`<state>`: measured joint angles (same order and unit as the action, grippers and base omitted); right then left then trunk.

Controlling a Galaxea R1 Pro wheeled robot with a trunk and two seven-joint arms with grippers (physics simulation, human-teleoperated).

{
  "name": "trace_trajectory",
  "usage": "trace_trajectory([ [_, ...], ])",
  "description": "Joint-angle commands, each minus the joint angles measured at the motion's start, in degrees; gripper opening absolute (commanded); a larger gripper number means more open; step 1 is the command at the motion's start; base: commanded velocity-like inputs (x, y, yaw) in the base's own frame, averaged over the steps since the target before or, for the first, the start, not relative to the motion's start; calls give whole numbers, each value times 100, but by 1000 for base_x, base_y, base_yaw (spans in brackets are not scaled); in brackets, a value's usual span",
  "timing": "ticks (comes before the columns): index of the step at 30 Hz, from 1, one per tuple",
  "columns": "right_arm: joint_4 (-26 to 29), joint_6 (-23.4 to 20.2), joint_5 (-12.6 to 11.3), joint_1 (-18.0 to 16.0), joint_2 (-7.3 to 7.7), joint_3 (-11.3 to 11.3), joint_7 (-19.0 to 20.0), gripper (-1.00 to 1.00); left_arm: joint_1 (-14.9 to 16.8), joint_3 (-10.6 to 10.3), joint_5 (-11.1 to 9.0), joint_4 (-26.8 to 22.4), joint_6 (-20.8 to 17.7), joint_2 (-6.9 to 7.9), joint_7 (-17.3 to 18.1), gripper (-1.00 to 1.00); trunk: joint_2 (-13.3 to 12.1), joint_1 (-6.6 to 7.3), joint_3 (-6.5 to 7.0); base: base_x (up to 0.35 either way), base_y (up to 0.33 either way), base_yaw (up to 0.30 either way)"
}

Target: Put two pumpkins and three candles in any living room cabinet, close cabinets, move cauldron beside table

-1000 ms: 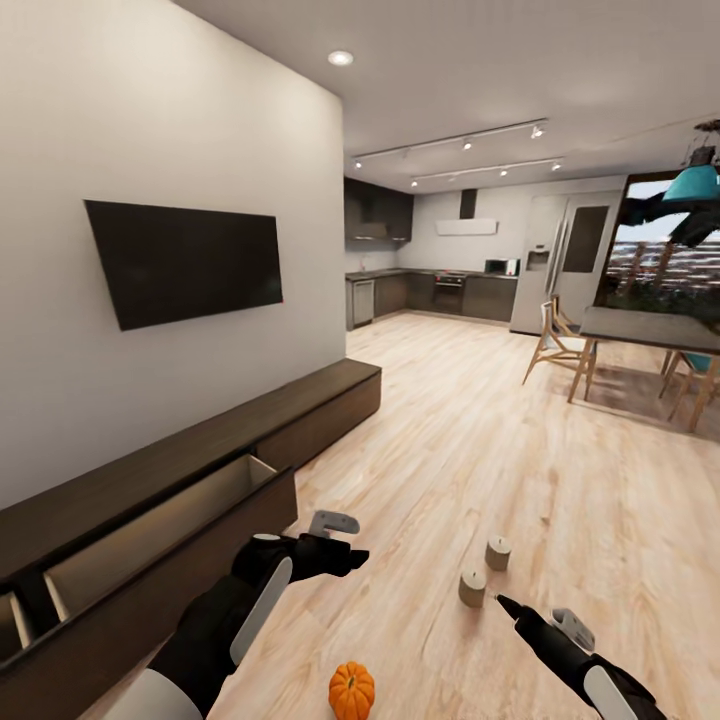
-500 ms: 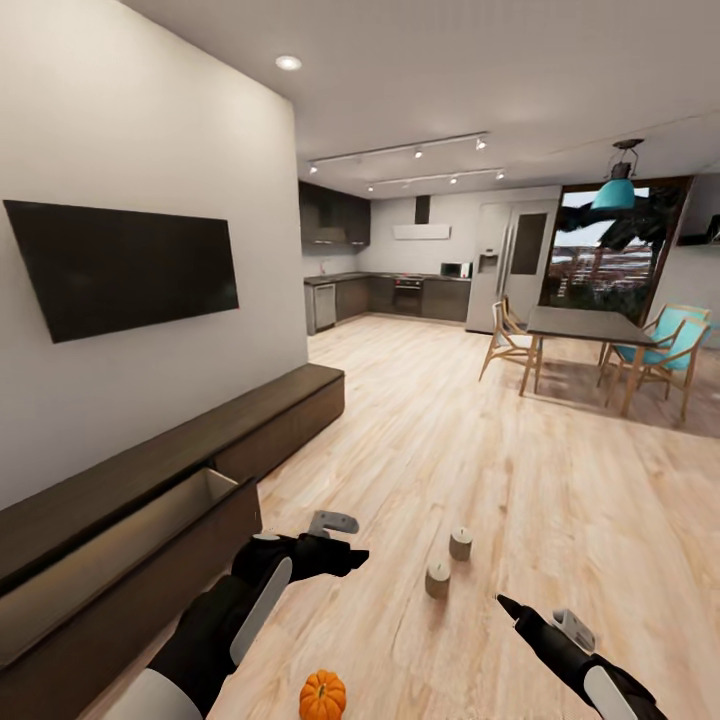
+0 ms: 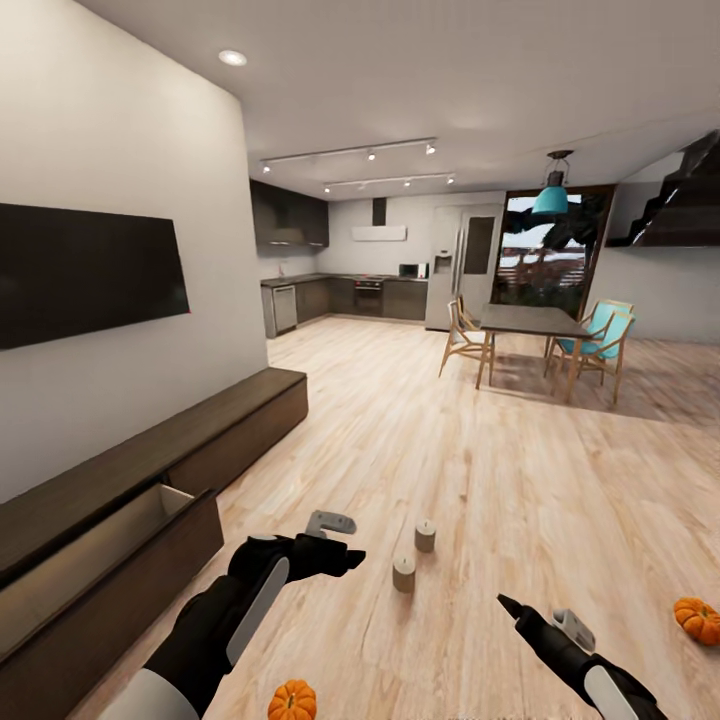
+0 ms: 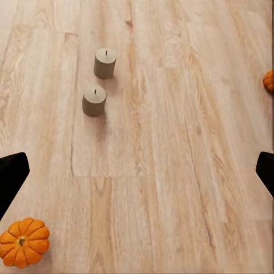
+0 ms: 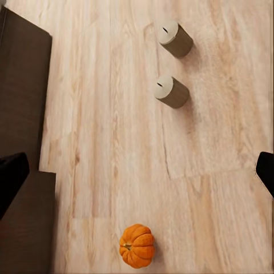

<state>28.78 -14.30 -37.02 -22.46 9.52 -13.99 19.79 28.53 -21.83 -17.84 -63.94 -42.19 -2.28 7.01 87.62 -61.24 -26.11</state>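
Both arms reach forward low over the floor (image 3: 480, 480), left tool (image 3: 335, 540) and right tool (image 3: 530, 615) spread apart.

The room is evenly and brightly lit. A recessed ceiling light (image 3: 232, 58) glows near the left wall, and rows of track spotlights (image 3: 350, 155) shine over the far kitchen. Daylight enters through the far window (image 3: 545, 250). Candles (image 4: 94, 100) cast only faint, soft shadows on the wooden floor (image 3: 480, 480). The render is slightly soft, with wide-angle stretching at the head view's edges.
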Motion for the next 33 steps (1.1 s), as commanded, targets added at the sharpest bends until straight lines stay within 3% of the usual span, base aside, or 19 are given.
trace_trajectory([
  [1,3,-61,-48,-4,-3,-38,17,100,3,4,10,-5,-26,3,20,100,4,0,-13,0,0,-131],
  [21,5,-91,-61,-4,15,-69,14,100,3,3,17,-2,-25,8,19,100,4,0,-191,0,0,-24],
  [33,2,-24,-68,-4,14,-49,68,100,3,3,18,-4,-24,8,19,100,4,0,-229,0,0,-137],
])
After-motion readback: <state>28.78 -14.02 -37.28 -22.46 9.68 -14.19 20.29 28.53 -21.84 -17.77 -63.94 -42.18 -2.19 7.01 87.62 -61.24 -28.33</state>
